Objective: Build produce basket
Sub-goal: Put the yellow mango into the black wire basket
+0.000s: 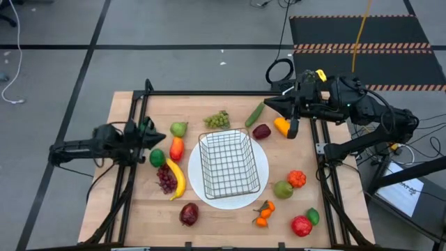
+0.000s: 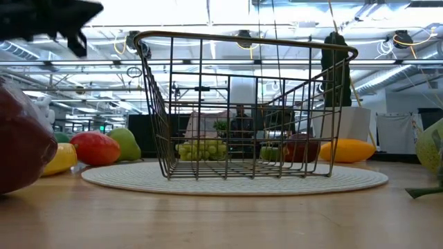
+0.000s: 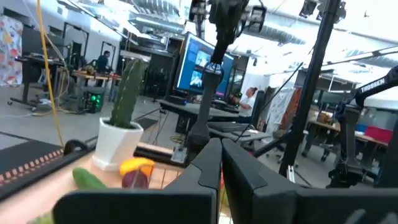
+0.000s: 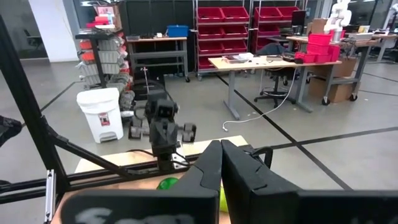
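I have the basket standing empty on the white plate in the middle of the counter, with its long axis running from the near edge to the far edge. The produce lies scattered round the plate on all sides, none of it inside yet.

My left gripper hovers by the left edge, fingers pressed together and holding nothing. Just beside its tip sit the green pear, an orange-red pepper and a lime, all between it and the basket.

My right gripper hangs over the far right corner, fingers likewise together and empty, with the cucumber nearly under its tip, lying aslant toward the basket.

I judge either arm could start; the left has the shorter carry
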Controlling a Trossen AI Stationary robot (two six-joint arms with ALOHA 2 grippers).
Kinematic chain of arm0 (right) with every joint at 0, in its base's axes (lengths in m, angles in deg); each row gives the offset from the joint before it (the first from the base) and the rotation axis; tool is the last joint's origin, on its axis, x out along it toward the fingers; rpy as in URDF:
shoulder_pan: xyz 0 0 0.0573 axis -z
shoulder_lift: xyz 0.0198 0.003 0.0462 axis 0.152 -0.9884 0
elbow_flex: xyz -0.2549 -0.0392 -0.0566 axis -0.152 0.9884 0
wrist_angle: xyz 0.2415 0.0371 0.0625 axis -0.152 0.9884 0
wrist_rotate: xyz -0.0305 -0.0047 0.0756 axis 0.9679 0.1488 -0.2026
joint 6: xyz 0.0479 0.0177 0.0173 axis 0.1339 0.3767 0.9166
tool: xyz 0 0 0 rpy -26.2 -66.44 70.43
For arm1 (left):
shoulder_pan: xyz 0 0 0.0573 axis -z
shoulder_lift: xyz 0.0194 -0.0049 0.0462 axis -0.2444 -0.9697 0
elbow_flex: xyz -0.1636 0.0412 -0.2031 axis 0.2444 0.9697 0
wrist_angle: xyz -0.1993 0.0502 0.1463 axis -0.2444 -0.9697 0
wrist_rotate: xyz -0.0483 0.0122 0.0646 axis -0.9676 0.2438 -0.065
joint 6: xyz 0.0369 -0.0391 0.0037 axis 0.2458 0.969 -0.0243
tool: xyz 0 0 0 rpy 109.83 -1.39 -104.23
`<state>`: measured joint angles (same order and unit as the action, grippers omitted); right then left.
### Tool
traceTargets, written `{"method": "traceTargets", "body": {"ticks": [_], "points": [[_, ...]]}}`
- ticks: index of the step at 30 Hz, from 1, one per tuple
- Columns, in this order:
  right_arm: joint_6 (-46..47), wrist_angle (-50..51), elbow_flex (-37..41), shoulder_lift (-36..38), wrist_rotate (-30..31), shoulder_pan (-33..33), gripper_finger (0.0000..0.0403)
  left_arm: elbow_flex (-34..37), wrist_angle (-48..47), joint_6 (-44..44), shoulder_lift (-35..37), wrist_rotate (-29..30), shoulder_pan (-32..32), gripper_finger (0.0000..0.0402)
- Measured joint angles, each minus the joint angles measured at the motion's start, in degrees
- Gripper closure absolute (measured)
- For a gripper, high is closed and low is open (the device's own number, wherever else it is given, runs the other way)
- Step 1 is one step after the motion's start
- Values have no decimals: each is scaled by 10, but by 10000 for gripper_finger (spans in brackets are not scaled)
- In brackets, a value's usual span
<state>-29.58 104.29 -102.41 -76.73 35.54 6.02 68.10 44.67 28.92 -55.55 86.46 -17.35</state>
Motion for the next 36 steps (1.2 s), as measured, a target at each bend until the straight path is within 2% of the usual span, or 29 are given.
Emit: {"method": "traceTargets", "body": {"ticks": [4, 10, 16, 20, 25, 30, 36], "points": [[0, 0, 0, 0, 0, 0, 403, -121, -75, -11, -51, 7, -1, 385], [17, 0, 0, 0, 1, 6, 403, -339, -188, -14, -170, 9, -1, 385], [41, 6, 0, 0, 0, 9, 403, -544, -310, -81, -300, 51, -1, 385], [59, 21, 0, 1, 0, 9, 403, -668, -382, -108, -385, 53, -1, 385], [117, 41, 0, 3, 0, 9, 403, -803, -508, -75, -480, 60, -1, 385], [168, 77, 0, 10, 0, 9, 403, -875, -591, -37, -545, 72, -1, 385], [216, 137, 0, 22, 28, 9, 403, -880, -593, -36, -580, 56, -1, 385]]}}
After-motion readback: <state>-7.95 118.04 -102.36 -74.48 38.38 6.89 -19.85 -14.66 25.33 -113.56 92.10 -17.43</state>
